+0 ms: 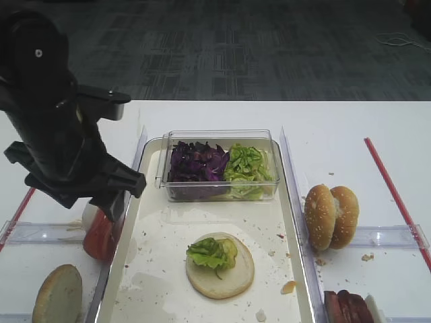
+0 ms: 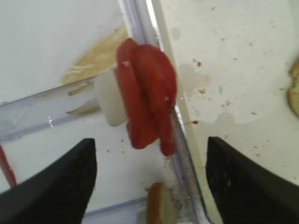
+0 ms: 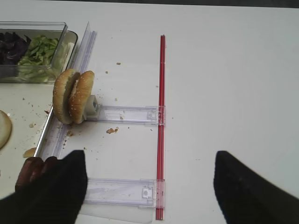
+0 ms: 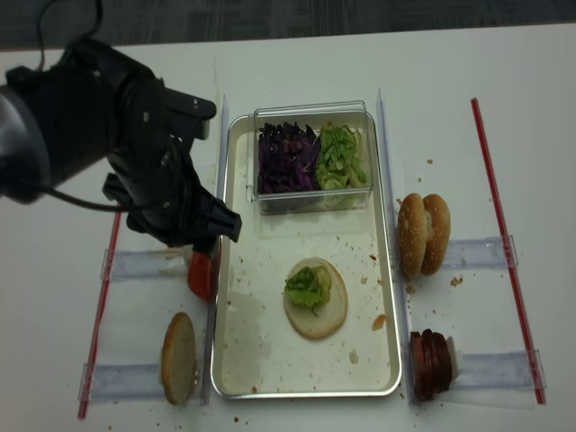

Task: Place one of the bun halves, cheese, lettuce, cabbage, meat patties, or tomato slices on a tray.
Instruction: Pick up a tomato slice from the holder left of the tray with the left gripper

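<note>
Open left claw (image 2: pixel 149 182), tomato slices (image 2: pixel 147 95) below

The tomato slices (image 1: pixel 100 235) are half covered by the left arm (image 1: pixel 57 128) near the tray's (image 1: pixel 131 232) left rim. The meat patties (image 1: pixel 349 308) are cut off at the picture's bottom edge. The right gripper's (image 3: pixel 149 186) fingertips are in view in its wrist picture.

Tray (image 1: pixel 296 222) front floor open, clear box (image 1: pixel 219 165) blocking rear, bun half (image 1: pixel 220 266) mid-tray

text: none legible | labels: none | brands: none | numbers: none | signs: none
</note>
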Controlling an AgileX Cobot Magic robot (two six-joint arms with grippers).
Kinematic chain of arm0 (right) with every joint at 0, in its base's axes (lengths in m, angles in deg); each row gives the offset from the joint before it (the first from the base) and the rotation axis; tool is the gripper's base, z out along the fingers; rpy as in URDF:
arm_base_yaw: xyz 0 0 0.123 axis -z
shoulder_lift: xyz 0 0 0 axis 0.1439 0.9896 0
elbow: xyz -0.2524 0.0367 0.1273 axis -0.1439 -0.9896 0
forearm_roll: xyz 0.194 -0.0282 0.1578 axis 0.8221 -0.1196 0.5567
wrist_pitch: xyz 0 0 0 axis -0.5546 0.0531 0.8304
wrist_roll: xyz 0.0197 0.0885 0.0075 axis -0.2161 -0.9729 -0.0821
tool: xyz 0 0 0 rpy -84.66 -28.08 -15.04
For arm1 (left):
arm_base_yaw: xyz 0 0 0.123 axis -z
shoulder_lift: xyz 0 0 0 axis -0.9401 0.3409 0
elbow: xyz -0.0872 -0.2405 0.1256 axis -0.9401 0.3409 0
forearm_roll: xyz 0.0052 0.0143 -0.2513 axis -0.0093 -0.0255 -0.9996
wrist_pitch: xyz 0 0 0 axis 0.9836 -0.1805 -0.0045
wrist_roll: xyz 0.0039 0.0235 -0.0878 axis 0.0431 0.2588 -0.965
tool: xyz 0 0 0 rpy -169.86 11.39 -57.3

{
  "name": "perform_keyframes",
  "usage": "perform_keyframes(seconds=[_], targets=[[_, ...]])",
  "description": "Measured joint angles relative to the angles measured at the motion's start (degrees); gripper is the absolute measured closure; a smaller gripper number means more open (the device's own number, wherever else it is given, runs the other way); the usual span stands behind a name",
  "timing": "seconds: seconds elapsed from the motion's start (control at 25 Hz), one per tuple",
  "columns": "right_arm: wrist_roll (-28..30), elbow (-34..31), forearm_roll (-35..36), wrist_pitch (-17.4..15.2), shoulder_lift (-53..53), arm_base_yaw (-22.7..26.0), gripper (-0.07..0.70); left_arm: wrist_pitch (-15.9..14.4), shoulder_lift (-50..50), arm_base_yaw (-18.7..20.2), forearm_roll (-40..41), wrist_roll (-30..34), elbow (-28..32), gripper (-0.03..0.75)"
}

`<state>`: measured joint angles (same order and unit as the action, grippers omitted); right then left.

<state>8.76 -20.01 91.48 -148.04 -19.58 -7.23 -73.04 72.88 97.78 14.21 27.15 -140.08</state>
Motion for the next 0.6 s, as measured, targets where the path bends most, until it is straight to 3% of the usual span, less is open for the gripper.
perform_keyframes(seconds=[0.2, 0.6], targets=[[0.00, 0.00, 0.00, 0.00, 0.00, 0.00, 0.041, 1.75, 0.00, 4.15, -0.84, -1.53, 0.00, 0.225], [0.00, 0.00, -0.10, 0.00, 0.00, 0.00, 0.041, 3.63, 3.19, 4.64, -1.90, -2.82, 0.00, 0.225]])
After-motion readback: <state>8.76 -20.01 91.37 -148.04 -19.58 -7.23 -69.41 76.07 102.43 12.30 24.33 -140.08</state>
